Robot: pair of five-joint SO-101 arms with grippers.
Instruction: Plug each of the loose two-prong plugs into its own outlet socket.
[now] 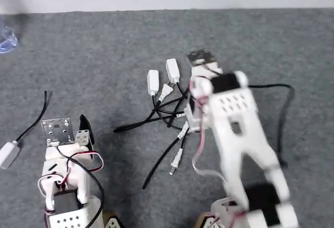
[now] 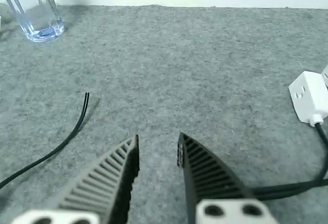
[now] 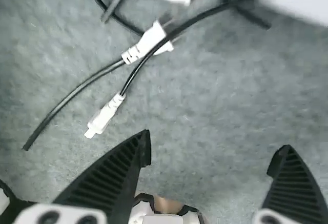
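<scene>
Hovering right tool (image 3: 215, 144), fully open, near a loose plug (image 3: 104, 119).
Slightly parted and empty, left tool (image 2: 158, 144) hangs over tabletop (image 2: 205, 70).

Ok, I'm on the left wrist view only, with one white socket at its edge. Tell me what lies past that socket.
Observer: Past the socket lies a tangle of black cables, and the right arm is over its far side.
Operator: Give me the plugs.
Observer: One loose plug lies on the carpet at the end of the tangle nearer the arm bases.
Operator: Report the right gripper.
Observer: The right gripper is open and holds nothing.
</scene>
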